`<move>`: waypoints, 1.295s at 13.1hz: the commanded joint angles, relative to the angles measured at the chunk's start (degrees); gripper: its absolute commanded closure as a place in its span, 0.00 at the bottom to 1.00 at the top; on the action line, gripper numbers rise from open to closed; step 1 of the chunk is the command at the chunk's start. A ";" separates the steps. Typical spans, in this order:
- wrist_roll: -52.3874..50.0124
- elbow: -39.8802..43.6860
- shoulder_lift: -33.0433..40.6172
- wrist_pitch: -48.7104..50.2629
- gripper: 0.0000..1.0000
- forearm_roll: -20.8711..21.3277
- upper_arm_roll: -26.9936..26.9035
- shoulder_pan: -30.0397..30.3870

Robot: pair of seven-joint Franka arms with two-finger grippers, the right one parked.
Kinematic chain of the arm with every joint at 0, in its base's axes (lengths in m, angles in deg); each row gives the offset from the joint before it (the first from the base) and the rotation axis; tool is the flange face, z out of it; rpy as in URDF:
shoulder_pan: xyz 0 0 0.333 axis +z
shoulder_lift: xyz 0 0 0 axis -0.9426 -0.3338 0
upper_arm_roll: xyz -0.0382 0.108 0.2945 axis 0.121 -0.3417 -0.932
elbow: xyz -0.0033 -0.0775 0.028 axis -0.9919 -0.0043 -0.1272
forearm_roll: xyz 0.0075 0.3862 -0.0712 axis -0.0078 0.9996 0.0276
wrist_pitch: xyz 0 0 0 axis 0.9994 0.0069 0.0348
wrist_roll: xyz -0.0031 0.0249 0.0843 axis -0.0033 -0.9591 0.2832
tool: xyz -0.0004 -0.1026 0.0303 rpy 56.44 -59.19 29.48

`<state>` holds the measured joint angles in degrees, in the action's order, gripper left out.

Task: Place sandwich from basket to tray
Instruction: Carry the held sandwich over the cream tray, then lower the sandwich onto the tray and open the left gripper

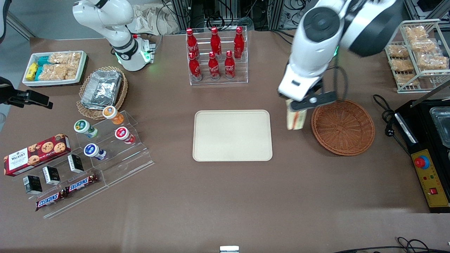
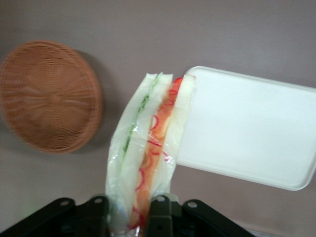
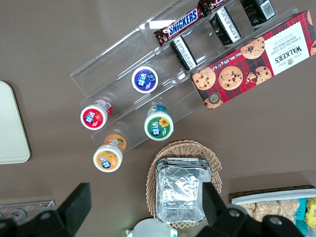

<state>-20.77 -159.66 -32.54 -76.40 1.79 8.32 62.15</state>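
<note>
My left gripper (image 1: 297, 109) is shut on the sandwich (image 1: 296, 119), a clear-wrapped wedge of white bread with red, orange and green filling. It hangs in the air between the reddish-brown wicker basket (image 1: 342, 127) and the cream tray (image 1: 232, 135). In the left wrist view the sandwich (image 2: 148, 148) sticks out from between the black fingers (image 2: 160, 217), its tip just at the tray's corner (image 2: 247, 123). The basket (image 2: 47, 96) shows nothing inside it.
A rack of red cola bottles (image 1: 215, 54) stands farther from the front camera than the tray. A black device with a red button (image 1: 427, 154) and a wire rack of snack packs (image 1: 418, 52) are at the working arm's end. Small capped bottles and candy bars (image 1: 91, 140) lie toward the parked arm's end.
</note>
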 commanded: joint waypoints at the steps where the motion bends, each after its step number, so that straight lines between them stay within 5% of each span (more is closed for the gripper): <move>1: -2.85 -0.57 -6.00 -5.56 1.00 1.51 1.01 -2.02; 8: -5.92 -15.51 -12.61 -26.92 1.00 8.87 0.84 -3.96; 15: -14.88 -15.44 -22.37 -34.67 1.00 19.69 0.75 -4.05; 16: -15.07 -15.26 -22.63 -34.67 0.81 19.87 0.84 -4.31; 17: -14.89 -15.09 -22.99 -34.67 0.24 20.14 0.75 -4.49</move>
<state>-33.69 -175.59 -54.90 -110.63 20.15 8.98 58.05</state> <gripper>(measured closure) 0.797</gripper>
